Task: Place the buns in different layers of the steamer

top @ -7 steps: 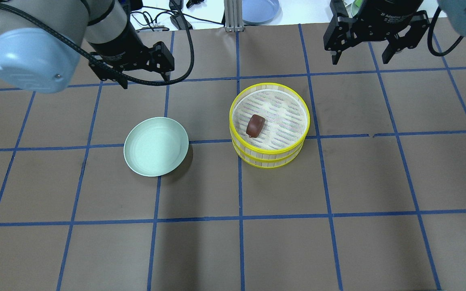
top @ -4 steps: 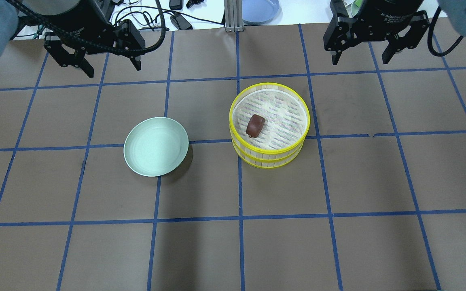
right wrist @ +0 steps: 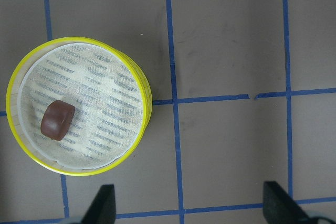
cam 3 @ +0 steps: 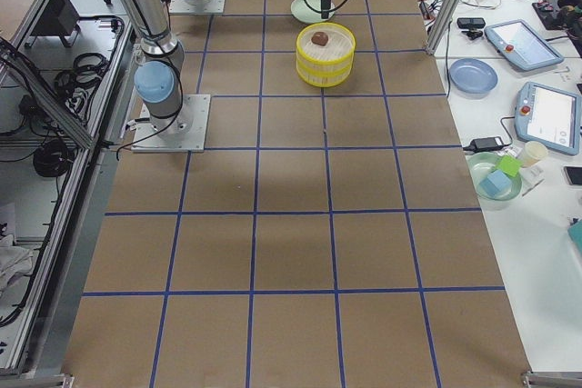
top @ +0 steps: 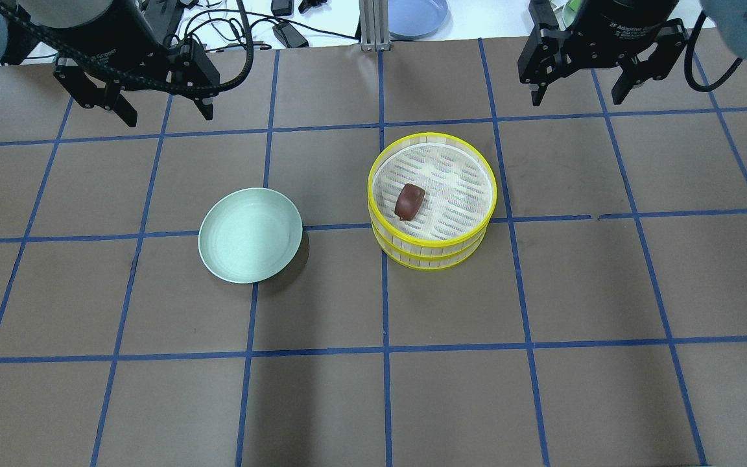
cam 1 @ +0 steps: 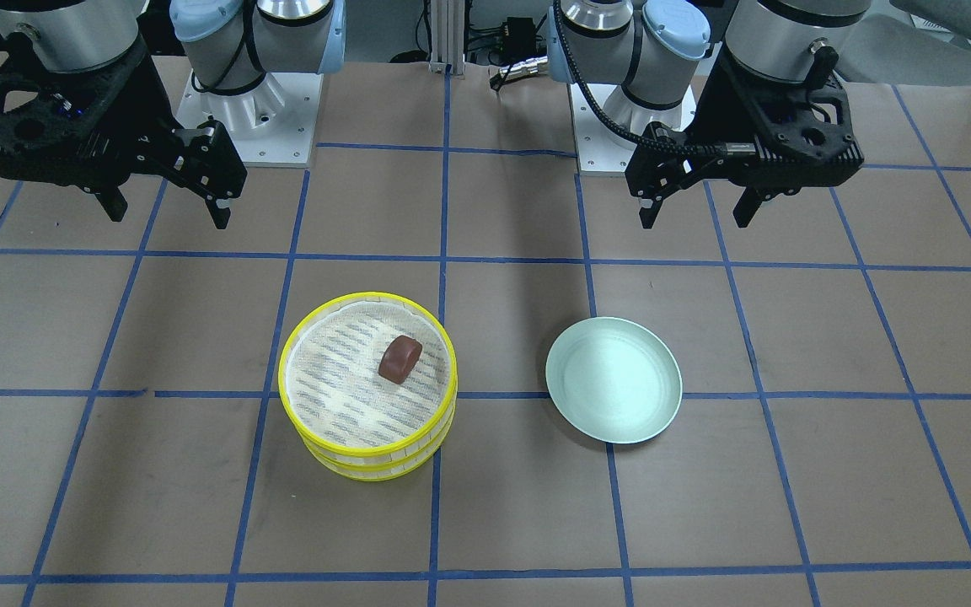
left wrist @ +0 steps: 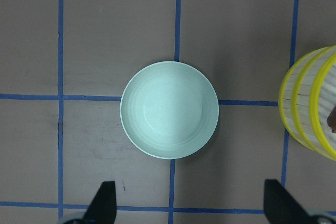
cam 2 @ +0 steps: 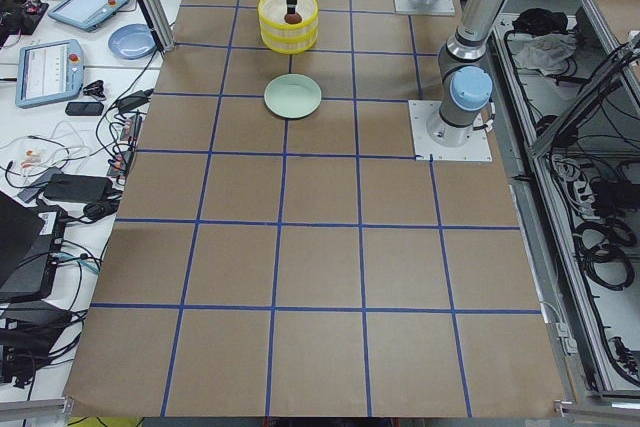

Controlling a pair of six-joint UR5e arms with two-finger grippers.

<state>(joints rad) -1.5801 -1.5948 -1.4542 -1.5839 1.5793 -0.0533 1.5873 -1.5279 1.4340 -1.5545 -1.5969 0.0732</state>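
Though stacked — steamer's lower floor out of sight.

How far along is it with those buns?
The brown bun lies in the steamer's top tray; the green plate holds nothing. The left gripper and right gripper hang open, empty. The white bun shows nowhere; the lower tray hides its floor, so that step is unconfirmed.

Brown tabletop, blue tape grid, white side bench, loose cables
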